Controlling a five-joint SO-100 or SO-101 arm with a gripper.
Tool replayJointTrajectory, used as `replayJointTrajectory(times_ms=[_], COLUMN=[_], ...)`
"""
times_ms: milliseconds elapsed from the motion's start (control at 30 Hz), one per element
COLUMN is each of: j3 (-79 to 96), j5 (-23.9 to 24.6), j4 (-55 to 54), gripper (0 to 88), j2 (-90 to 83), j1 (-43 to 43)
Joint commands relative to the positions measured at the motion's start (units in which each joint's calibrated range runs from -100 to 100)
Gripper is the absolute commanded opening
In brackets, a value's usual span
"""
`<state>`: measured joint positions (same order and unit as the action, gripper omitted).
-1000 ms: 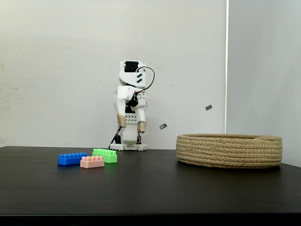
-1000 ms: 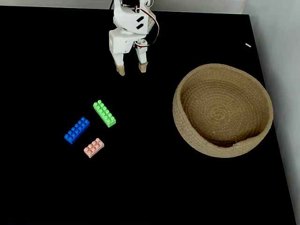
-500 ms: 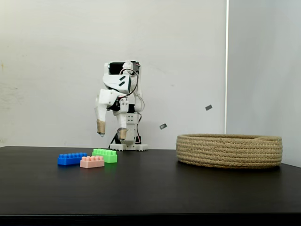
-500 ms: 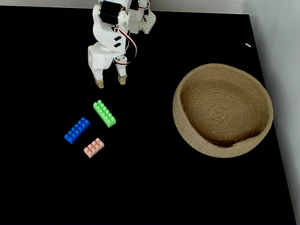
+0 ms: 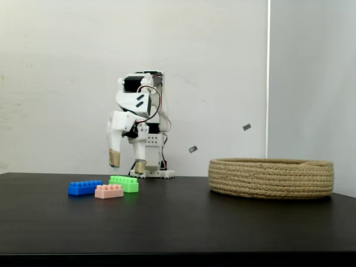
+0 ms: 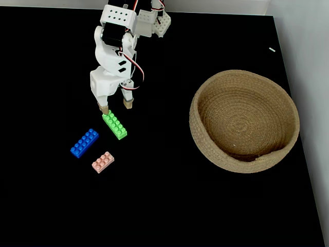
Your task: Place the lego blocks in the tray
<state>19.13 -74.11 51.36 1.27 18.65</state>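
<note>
Three bricks on the left, arm above them, rope basket on the right

In the fixed view from above, the blue brick lies farthest left on the black table, the pale pink brick just below it and the green brick just right; all three lie outside the basket. The white arm's gripper hangs with fingers spread, empty, right at the green brick's upper end. The side fixed view shows its tan fingertips above the table. Well apart to the right sits the tray, a round coiled-rope basket with nothing inside
</note>
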Motion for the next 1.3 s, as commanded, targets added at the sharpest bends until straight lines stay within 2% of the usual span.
replayJointTrajectory(times_ms=[0, 433, 967, 1033, 1167, 1267], j3=[-5.32, -12.98, -14.62, -14.71, -14.89, -14.16], j5=[-0.68, -2.05, -1.17, -1.03, -0.39, 0.29], j4=[-0.42, -0.34, -2.67, -3.67, -4.92, -6.09], gripper=[21.7, 22.1, 21.0, 18.1, 5.5, 1.0], j2=[0.53, 7.5, 13.69, 14.46, 16.01, 16.7], j1=[-0.1, 1.06, 0.81, 0.73, 0.31, -0.1])
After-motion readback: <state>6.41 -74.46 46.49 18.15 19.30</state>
